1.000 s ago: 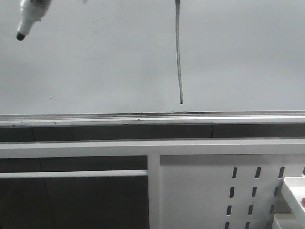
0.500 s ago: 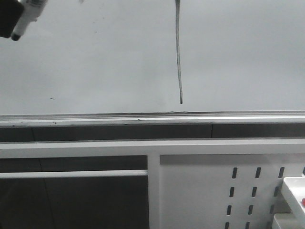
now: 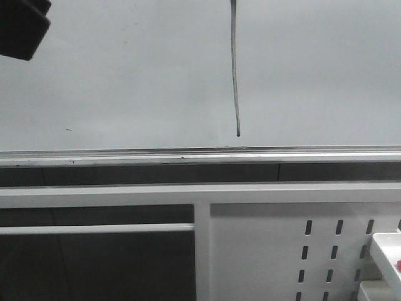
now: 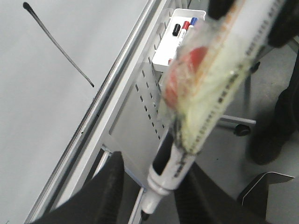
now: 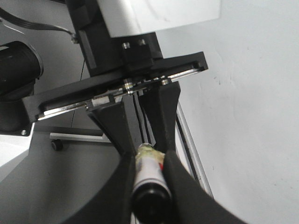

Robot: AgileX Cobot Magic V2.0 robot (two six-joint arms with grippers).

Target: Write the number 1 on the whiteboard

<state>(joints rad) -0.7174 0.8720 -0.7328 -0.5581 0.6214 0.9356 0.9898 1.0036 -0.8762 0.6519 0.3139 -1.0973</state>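
Observation:
The whiteboard [image 3: 125, 75] fills the upper front view above its silver edge strip [image 3: 188, 153]. The number 1 [image 3: 235, 75] is a thin dark stroke running down to just above the strip; it also shows in the left wrist view [image 4: 58, 44]. My right gripper [image 5: 148, 158] is shut on the rear end of a taped white marker [image 5: 149, 186]. The marker [image 4: 205, 93] points tip-first between my left gripper's [image 4: 152, 163] spread fingers, with a gap on one side. In the front view only a black gripper part [image 3: 22, 28] shows, at the top left.
A white perforated panel [image 3: 282, 251] and white frame rails lie below the board. A white tray [image 4: 180, 32] hanging on the panel holds spare markers. A tiny dark speck [image 3: 69, 130] marks the board at the lower left. A caster wheel [image 4: 242, 129] stands on the grey floor.
The marker has moved up and to the left, out of the front view. A black gripper part has come in over the top left corner. The stroke is unchanged.

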